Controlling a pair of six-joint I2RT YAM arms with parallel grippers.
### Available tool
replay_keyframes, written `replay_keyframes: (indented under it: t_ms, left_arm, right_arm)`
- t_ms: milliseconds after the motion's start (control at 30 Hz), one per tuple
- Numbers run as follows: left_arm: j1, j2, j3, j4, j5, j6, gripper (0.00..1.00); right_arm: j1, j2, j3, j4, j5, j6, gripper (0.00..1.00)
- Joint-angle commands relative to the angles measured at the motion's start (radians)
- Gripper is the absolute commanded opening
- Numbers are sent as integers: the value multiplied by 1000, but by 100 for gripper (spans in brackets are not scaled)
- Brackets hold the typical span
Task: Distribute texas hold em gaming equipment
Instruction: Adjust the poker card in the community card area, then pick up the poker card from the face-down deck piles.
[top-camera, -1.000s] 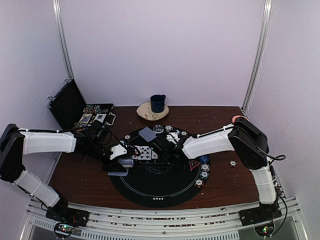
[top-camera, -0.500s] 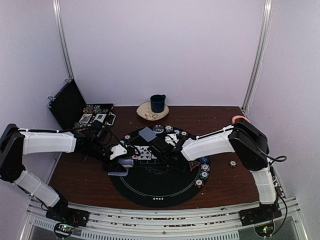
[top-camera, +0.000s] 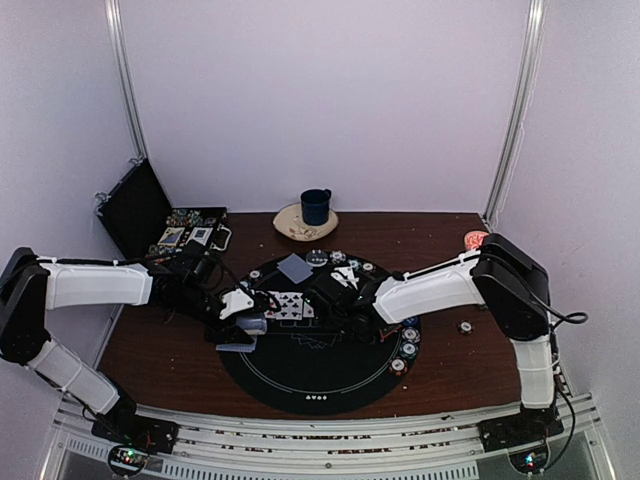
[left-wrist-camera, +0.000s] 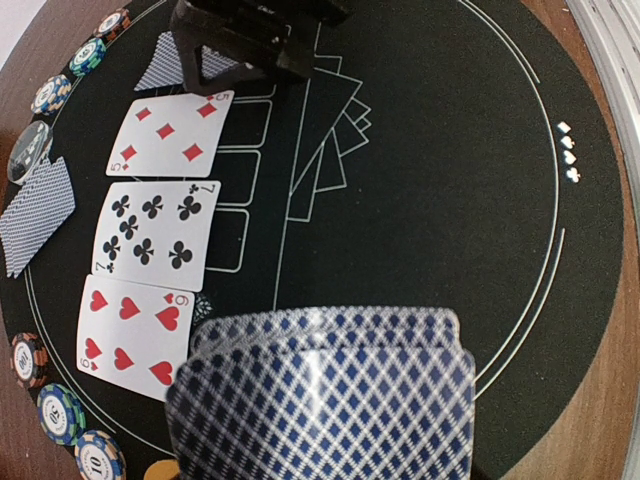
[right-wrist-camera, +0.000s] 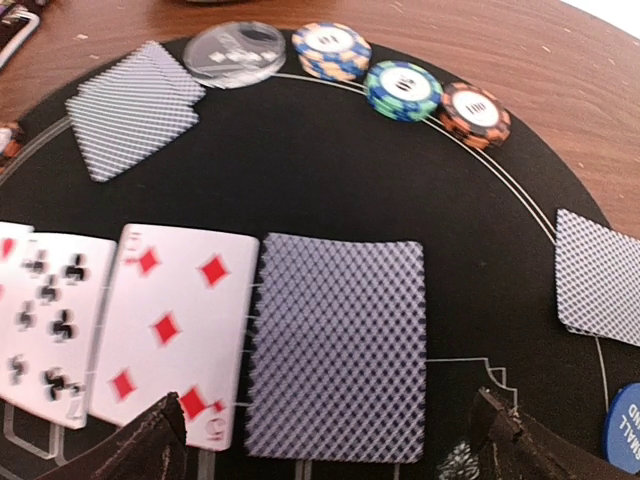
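Right gripper (right-wrist-camera: 325, 438) spread wide, empty; face-down grey-blue-backed card (right-wrist-camera: 337, 345) lies dead ahead between its fingers, beside the five of diamonds (right-wrist-camera: 175, 335), long axis along the reach; left gripper (top-camera: 243, 328) clamped on the deck (left-wrist-camera: 320, 400).

Matt mat (top-camera: 320, 378), wood table (top-camera: 160, 355), smooth cards (left-wrist-camera: 325, 395)

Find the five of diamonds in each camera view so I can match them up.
Top external: five of diamonds, small, rightmost of the face-up row.
Left wrist: upper left, top of the face-up column.
Right wrist: lower left, beside a face-down card.
Shared landmark: seven of clubs, its neighbour.
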Motion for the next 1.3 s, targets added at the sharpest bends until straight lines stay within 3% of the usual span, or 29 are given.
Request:
replay_keyframes:
  t_ms: [0,167,400,533,767,1267]
  left_arm:
    - [1,9,17,33,8,-9,35]
    - [1,6,16,33,11,-5,35]
    - [1,-1,13,31,25,1,35]
    - [1,-9,10,26,35,9,35]
    - [1,-24,2,21,48,21,35]
    - [-2,-30,0,-4,84,48,35]
  right_arm:
    - [10,-115,-55,153,-80,-63,100]
    - [8,-262,-192,307,-125,-110,100]
    - [-4,-381,-400,698,-503,-240,100]
    - [-2,-293,-340,748,-714,-253,100]
    - [-1,-131,-219,825,-894,-204,100]
    - [-19,57,-99,935,-1027,-90,100]
